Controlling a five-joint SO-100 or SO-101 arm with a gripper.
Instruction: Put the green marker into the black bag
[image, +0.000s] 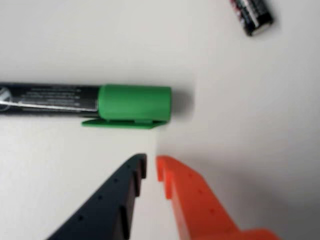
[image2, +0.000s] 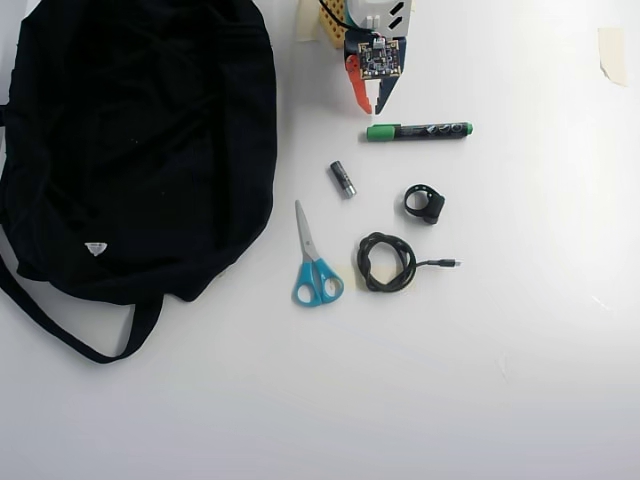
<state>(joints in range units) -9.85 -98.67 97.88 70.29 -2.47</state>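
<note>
Gripper (image: 151, 167) sits just short of the marker (image: 90, 101), fingers nearly pressed together and holding nothing. The marker lies flat on the white surface (image: 250, 125), cap end nearest the fingertips, its clip tab facing them. Overhead, the marker (image2: 418, 131) lies just below the gripper (image2: 372, 103), and the bag (image2: 140, 140) is well off to the left, flat on the surface.

Here's the risk: with so narrow a gap, moving forward as it is would push the fingers into the cap and shove or roll the round barrel away. It needs to spread first. Grabbing at the cap alone could let the long barrel droop or swing. The battery (image2: 343, 179) lies nearby and could get nudged on the way to the bag. The bag's opening isn't evident, so a drop might land on top of the fabric.
</note>
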